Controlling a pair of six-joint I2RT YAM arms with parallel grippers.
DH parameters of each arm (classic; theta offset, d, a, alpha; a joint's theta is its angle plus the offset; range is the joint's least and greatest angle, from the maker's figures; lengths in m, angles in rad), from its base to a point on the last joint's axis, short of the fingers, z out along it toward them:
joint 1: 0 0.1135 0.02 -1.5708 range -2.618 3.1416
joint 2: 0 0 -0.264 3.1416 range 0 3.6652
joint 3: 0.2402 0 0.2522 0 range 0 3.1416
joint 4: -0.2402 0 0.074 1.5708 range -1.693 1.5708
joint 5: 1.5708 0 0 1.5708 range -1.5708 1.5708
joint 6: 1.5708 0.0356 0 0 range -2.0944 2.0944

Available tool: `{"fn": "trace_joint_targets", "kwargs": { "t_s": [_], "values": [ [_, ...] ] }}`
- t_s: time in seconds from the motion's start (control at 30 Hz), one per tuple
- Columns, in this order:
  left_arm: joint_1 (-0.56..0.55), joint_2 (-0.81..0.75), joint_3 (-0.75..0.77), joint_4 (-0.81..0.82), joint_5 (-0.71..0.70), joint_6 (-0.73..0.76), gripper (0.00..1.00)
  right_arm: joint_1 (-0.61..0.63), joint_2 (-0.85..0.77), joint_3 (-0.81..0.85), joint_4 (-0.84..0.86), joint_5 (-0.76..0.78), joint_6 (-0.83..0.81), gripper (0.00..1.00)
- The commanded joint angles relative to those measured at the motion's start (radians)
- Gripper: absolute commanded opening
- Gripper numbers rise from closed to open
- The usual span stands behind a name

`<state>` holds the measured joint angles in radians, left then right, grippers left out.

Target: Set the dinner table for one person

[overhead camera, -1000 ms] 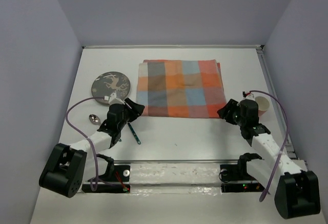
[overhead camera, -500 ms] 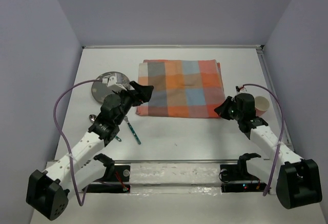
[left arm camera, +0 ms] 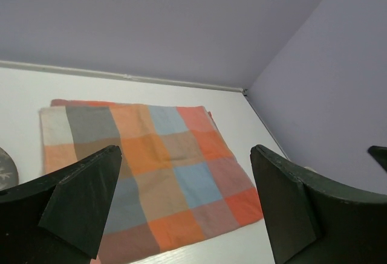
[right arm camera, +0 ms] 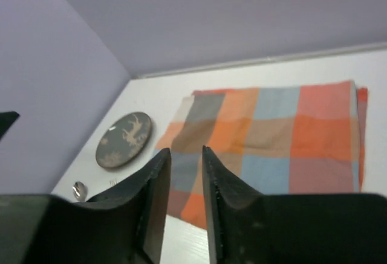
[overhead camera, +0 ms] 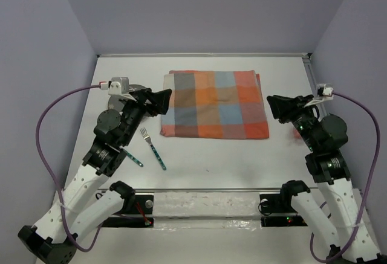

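The white dinner table [overhead camera: 242,155] carries an orange-and-blue checkered cloth [overhead camera: 214,104] at its middle back. A dark plate [overhead camera: 112,103] with a pale pattern lies left of the cloth, mostly hidden by my left arm. A fork [overhead camera: 152,149] and a spoon's handle [overhead camera: 133,158] lie in front of it. My left gripper [overhead camera: 160,101] is raised over the cloth's left edge, jaws wide open and empty. My right gripper [overhead camera: 275,106] hovers at the cloth's right edge, jaws a narrow gap apart and empty. The right wrist view shows the cloth [right arm camera: 284,137], plate [right arm camera: 124,140] and spoon bowl [right arm camera: 78,189].
Purple walls close in the table at the back and both sides. A metal rail [overhead camera: 199,189] runs along the near edge between the arm bases. The left wrist view shows the cloth [left arm camera: 145,167] and the back wall seam [left arm camera: 121,75].
Both arms have lifted from low near the table and now hang higher at the cloth's two sides. The left gripper's rise uncovered the fork; the right arm now hides the cup.
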<state>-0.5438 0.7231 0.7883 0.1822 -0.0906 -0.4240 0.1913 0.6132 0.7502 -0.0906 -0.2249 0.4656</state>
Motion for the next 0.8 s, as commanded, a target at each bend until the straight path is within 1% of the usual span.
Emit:
{"fn": "trace_joint_targets", "kwargs": {
  "t_s": [0.0, 0.03, 0.13, 0.17, 0.2, 0.27, 0.3, 0.37, 0.4, 0.47, 0.5, 0.53, 0.6, 0.63, 0.67, 0.7, 0.73, 0.77],
  "values": [
    [-0.005, -0.059, 0.029, -0.02, -0.02, 0.116, 0.99, 0.005, -0.059, 0.041, -0.006, 0.006, -0.05, 0.4],
    [-0.005, -0.066, 0.028, -0.021, -0.021, 0.128, 0.99, 0.005, -0.059, 0.04, -0.006, 0.002, -0.047, 0.48],
    [-0.005, -0.097, 0.031, -0.033, -0.035, 0.16, 0.99, 0.005, -0.012, 0.043, -0.001, -0.079, -0.032, 0.55],
    [-0.005, -0.103, 0.031, -0.035, -0.043, 0.165, 0.99, 0.005, 0.037, 0.046, 0.003, -0.112, -0.025, 0.57],
    [-0.005, -0.117, 0.029, -0.038, -0.052, 0.177, 0.99, 0.005, 0.06, 0.046, 0.029, -0.181, -0.019, 0.63],
    [-0.004, -0.134, 0.029, -0.041, -0.063, 0.191, 0.99, 0.005, 0.108, 0.023, 0.061, -0.217, 0.017, 0.68],
    [-0.004, -0.149, 0.031, -0.05, -0.067, 0.198, 0.99, 0.005, 0.156, 0.015, 0.077, -0.232, 0.027, 0.7],
    [-0.005, -0.166, 0.037, -0.072, -0.096, 0.217, 0.99, 0.045, 0.21, -0.005, 0.138, -0.255, 0.057, 0.72],
    [-0.005, -0.174, 0.032, -0.084, -0.124, 0.228, 0.99, 0.103, 0.267, -0.008, 0.173, -0.231, 0.065, 0.74],
    [-0.005, -0.178, 0.022, -0.087, -0.156, 0.232, 0.99, 0.19, 0.342, -0.005, 0.202, -0.165, 0.061, 0.75],
    [-0.004, -0.177, 0.016, -0.089, -0.181, 0.232, 0.99, 0.233, 0.438, 0.02, 0.222, -0.093, 0.064, 0.75],
    [-0.005, -0.172, 0.014, -0.09, -0.189, 0.232, 0.99, 0.303, 0.494, 0.044, 0.238, -0.079, 0.076, 0.75],
    [-0.004, -0.162, 0.008, -0.086, -0.198, 0.238, 0.99, 0.359, 0.603, 0.115, 0.284, -0.041, 0.1, 0.72],
    [-0.004, -0.16, 0.003, -0.087, -0.216, 0.238, 0.99, 0.381, 0.706, 0.142, 0.328, -0.033, 0.119, 0.71],
    [-0.002, -0.16, -0.006, -0.087, -0.224, 0.248, 0.99, 0.417, 0.758, 0.2, 0.348, -0.022, 0.122, 0.68],
    [-0.004, -0.16, -0.006, -0.089, -0.228, 0.248, 0.99, 0.431, 0.808, 0.201, 0.36, -0.022, 0.134, 0.66],
    [-0.004, -0.162, -0.008, -0.092, -0.244, 0.261, 0.99, 0.444, 0.853, 0.266, 0.38, -0.007, 0.145, 0.64],
    [-0.002, -0.165, -0.009, -0.093, -0.254, 0.269, 0.99, 0.457, 0.944, 0.297, 0.397, -0.008, 0.159, 0.63]
  ]
}}
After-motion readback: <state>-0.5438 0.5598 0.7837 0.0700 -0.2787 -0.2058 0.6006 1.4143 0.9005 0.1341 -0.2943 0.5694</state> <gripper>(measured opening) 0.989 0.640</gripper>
